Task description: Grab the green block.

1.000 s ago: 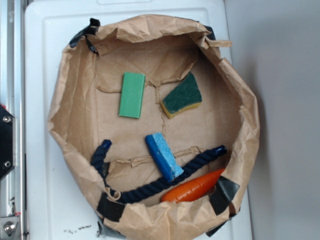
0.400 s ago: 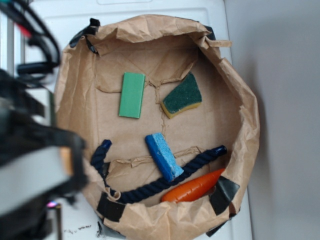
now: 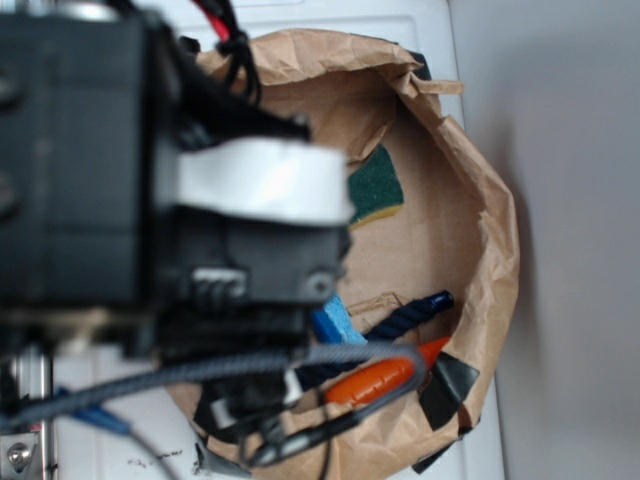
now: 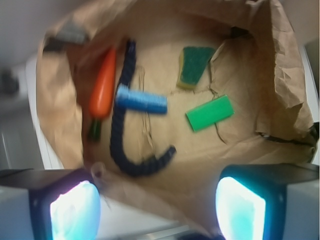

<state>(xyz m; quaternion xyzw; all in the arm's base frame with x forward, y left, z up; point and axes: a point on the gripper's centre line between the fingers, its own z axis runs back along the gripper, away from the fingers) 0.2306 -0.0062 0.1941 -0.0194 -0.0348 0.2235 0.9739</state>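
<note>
The green block, a flat mint-green slab, lies on the brown paper floor of the paper-lined bin in the wrist view, right of centre. In the exterior view the arm hides it. My gripper is open, its two glowing pads wide apart at the bottom of the wrist view, high above the bin's near rim and well short of the block. Nothing is between the pads.
In the bin also lie a dark-green wedge sponge, a blue sponge, an orange carrot and a dark blue rope. The crumpled paper wall rises around them. The black arm body fills the left of the exterior view.
The arm has swung in from the left over the bin, and now covers the green block and most of the bin's left half in the exterior view. The objects have not moved.
</note>
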